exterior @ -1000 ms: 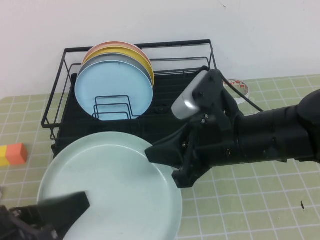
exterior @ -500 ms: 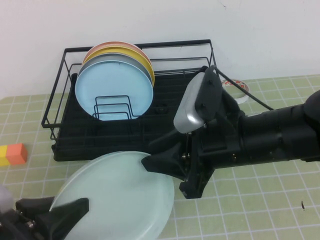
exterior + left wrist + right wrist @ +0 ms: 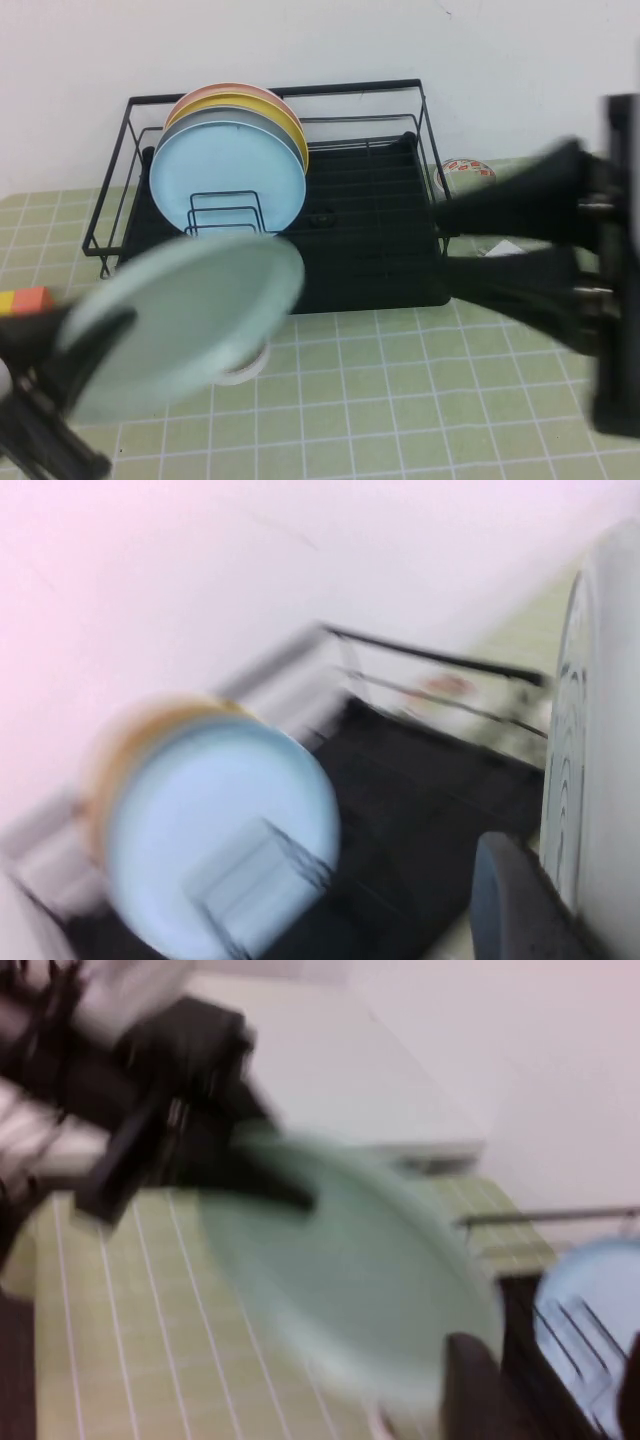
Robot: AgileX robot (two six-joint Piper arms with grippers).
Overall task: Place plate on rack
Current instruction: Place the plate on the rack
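Note:
The pale mint-green plate [image 3: 190, 318] is held tilted in the air in front of the black wire rack [image 3: 370, 230], at its left front. My left gripper [image 3: 95, 345] is shut on the plate's lower left rim. In the left wrist view the plate [image 3: 600, 730] stands edge-on beside one finger [image 3: 510, 900]. My right gripper [image 3: 445, 243] is open and empty to the right of the rack, apart from the plate. The right wrist view shows the plate [image 3: 350, 1270] beyond my right gripper [image 3: 555, 1400].
A sky-blue plate [image 3: 225, 180] stands in the rack's left dividers, with grey, yellow and pink plates behind it. A tape roll [image 3: 468, 172] lies right of the rack. An orange and yellow block [image 3: 25, 300] sits at the left edge. A white round thing [image 3: 240, 368] lies under the plate.
My right gripper has let go of the plate's rim and drawn back to the right. My left gripper has lifted the plate and tilted it up toward the rack.

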